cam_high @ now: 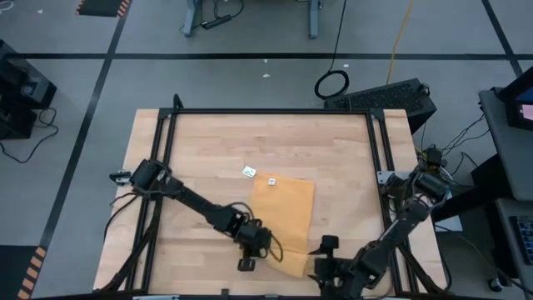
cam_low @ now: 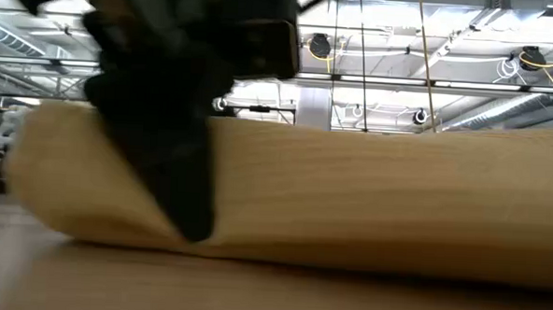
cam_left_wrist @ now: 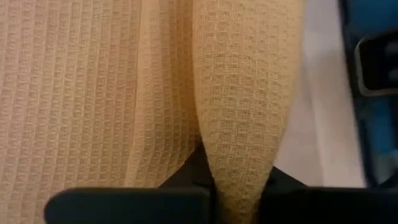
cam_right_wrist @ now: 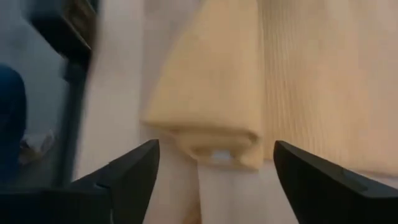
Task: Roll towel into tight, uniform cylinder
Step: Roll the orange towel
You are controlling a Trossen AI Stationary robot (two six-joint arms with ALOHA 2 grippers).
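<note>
The towel [cam_high: 283,212] lies on the wooden table [cam_high: 208,158] toward its near edge, flat across its far part with the small white label [cam_high: 271,181] at the far edge, and turned over into a soft roll along its near edge. At the roll's left end the left gripper [cam_high: 265,247] is pinched closed on a fold of the cloth, the waffle weave squeezed between its fingers [cam_left_wrist: 137,202] in the left wrist view. At the roll's right end the right gripper [cam_high: 326,258] sits with its fingers [cam_right_wrist: 134,168] spread wide on either side of the rolled corner, not touching it.
</note>
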